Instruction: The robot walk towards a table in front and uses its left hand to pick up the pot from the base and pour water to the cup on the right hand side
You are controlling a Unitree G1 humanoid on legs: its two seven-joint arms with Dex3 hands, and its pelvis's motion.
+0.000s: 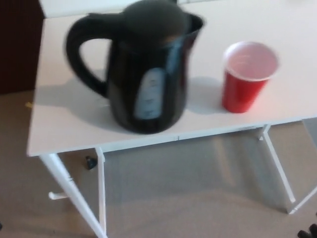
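A black electric kettle (143, 69) stands upright on the white table (64, 124), near its front edge. Its handle (81, 54) points to the picture's left and its spout to the upper right. A pale water gauge runs down its front. Whether a base sits under it cannot be told. To its right stands a red cup (245, 77) with a white inside, upright and apart from the kettle. Neither of my hands shows in the head view.
The table's white legs (74, 198) stand on grey carpet below. A dark wall or panel (17, 44) fills the upper left. Small dark bits show at the bottom right corner (307, 232).
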